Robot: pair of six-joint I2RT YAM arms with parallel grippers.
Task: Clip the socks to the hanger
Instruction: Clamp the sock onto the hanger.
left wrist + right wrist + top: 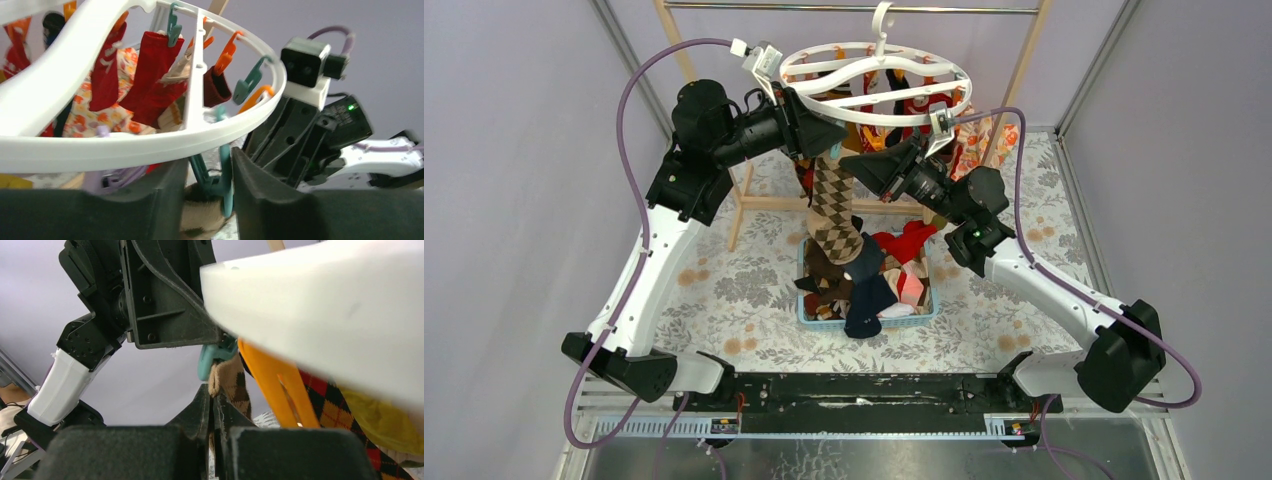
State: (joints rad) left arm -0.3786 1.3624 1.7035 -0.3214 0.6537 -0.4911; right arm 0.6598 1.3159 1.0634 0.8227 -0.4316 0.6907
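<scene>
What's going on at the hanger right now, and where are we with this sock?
Both arms are up at the white hanger. The left hand is closed around a teal clip under its rim. The right hand pinches the top edge of the brown argyle sock right at that clip. The sock's tail trails down to the blue basket. Whether the clip has bitten yet is unclear. Red socks hang from other clips.

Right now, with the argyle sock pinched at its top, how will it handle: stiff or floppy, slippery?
Likely floppy: the argyle sock hangs limp from the right gripper down toward the basket. Probably light, grippy knit. Since only a thin edge is pinched, it may slip if tugged.
</scene>
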